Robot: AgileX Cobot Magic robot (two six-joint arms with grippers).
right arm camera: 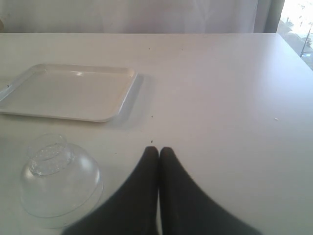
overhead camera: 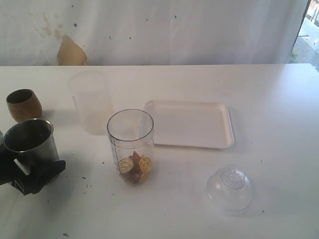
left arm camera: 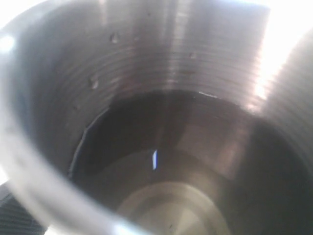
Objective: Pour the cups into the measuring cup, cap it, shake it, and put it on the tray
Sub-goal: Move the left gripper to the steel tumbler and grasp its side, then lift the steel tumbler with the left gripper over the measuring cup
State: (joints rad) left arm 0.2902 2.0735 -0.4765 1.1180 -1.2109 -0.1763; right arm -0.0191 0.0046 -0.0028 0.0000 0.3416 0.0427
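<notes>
One steel cup [overhead camera: 30,137], one measuring cup [overhead camera: 130,133], one tray [overhead camera: 192,124], perhaps two coins [overhead camera: 125,165].

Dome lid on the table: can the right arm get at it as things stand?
Probably yes. The dome lid sits alone on the table close beside the right gripper, clear of the tray, nothing between. The jaws are shut, so they must open first.

Measuring cup [overhead camera: 130,147] sits front and centre on the table [overhead camera: 279,99], tray [overhead camera: 192,124] just behind it to the right. Dome lid [overhead camera: 230,188] lies front right. Plastic cup [overhead camera: 91,102] stands behind-left of the measuring cup. Steel cup [overhead camera: 31,142] is far left, wooden cup [overhead camera: 24,104] behind it.
</notes>
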